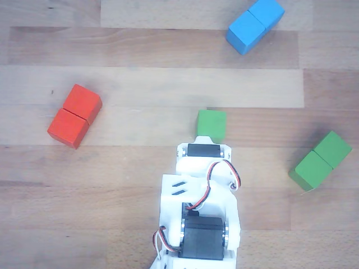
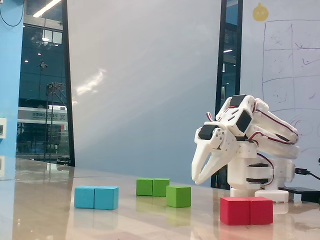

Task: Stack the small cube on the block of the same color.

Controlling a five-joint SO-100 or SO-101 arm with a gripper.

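One small cube (image 1: 211, 124) sits on the table (image 1: 129, 185) right at the front tip of my arm in the other view. It is so close that the arm's white body hides its near edge. I only have one arm, so that arm does the job.

From the side, in the fixed view, the small cube (image 2: 178, 196) is lower than my gripper (image 2: 200, 178) and a bit to the left of it. They are near but not touching. The fingers point down and to the left, toward the cube. I think the next move is to go down and a little forward.

My gripper is shut, with the tips of the two fingers together. Nothing is in it.

The block (image 1: 321, 160) lies well off to the right of the arm in the other view. Its long side runs slanted, up and to the right. In the fixed view the block (image 2: 152, 187) is behind the cube. I will have to swing that way later.
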